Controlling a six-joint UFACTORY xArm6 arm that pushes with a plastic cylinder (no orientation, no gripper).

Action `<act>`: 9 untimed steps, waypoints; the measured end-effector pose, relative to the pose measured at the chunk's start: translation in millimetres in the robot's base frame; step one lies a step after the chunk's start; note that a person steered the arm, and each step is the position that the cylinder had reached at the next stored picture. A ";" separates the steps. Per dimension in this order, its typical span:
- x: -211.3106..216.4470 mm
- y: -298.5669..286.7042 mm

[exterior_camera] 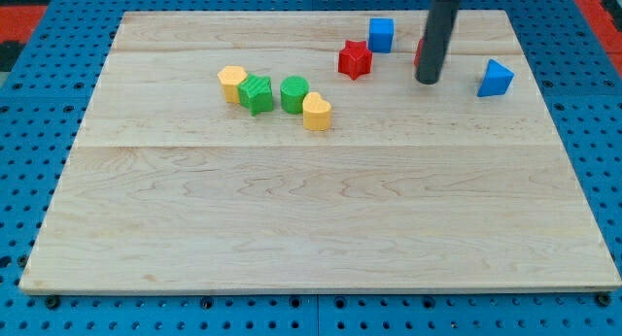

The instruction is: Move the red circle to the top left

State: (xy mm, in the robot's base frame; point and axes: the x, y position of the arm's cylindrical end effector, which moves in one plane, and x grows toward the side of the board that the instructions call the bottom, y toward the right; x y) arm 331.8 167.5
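My tip (428,81) rests on the wooden board (311,210) in the upper right part of the view. The red circle (418,52) is almost wholly hidden behind the rod; only a thin red sliver shows at the rod's left edge, just above the tip. A red star (356,59) lies to the left of the tip. A blue cube (381,33) sits above the star. A blue triangle (495,78) lies to the right of the tip.
A row of blocks lies left of centre: a yellow block (231,83), a green star (257,93), a green cylinder (294,92) and a yellow heart (317,113). Blue pegboard (39,103) surrounds the board.
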 end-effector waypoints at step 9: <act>-62.8 -169.1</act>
State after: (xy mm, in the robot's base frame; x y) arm 269.0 -1.6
